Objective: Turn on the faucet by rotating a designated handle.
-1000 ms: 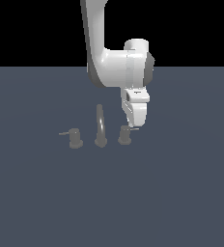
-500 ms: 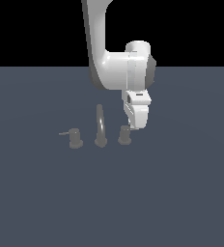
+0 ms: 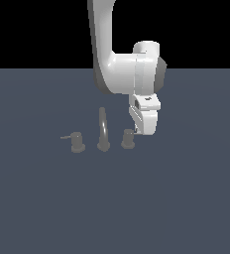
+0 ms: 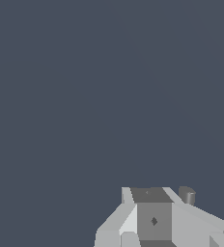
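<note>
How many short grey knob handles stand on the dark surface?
2: one knob at the exterior view's left of the arched spout, the other knob at its right, beside the gripper.

I count one faucet [image 3: 103, 130] set on the worktop [image 3: 186, 198]: one spout and two knobs [image 3: 77, 143], one to each side. One arm [image 3: 122, 69] with one pincer [image 3: 137, 132]. A second lever may be hidden behind it.
</note>
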